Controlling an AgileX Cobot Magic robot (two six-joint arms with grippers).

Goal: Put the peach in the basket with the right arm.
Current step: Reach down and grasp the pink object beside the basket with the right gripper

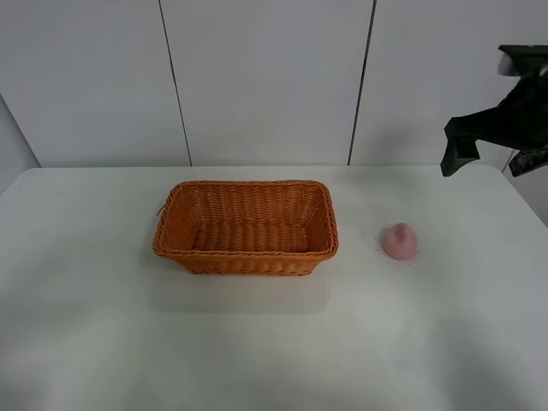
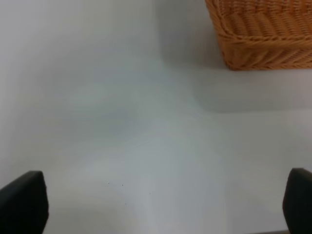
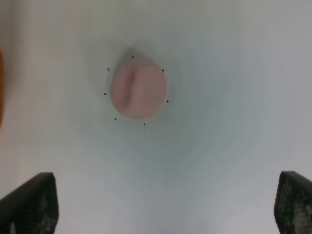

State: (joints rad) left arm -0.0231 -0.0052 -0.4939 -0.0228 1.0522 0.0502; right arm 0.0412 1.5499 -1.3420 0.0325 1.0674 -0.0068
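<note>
The pink peach (image 1: pixel 400 241) lies on the white table, to the right of the orange-brown wicker basket (image 1: pixel 246 227), which is empty. The black right arm (image 1: pixel 501 120) hangs high at the upper right, well above and behind the peach. In the right wrist view the peach (image 3: pixel 138 87) sits ahead of the right gripper (image 3: pixel 161 204), whose fingertips (image 3: pixel 31 202) stand wide apart with nothing between them. In the left wrist view the left gripper (image 2: pixel 161 207) is open over bare table, with a corner of the basket (image 2: pixel 261 34) ahead.
The white table (image 1: pixel 257 342) stretches around the basket and ends near a pale panelled wall (image 1: pixel 265 77) at the back. Small dark dots ring the peach on the tabletop.
</note>
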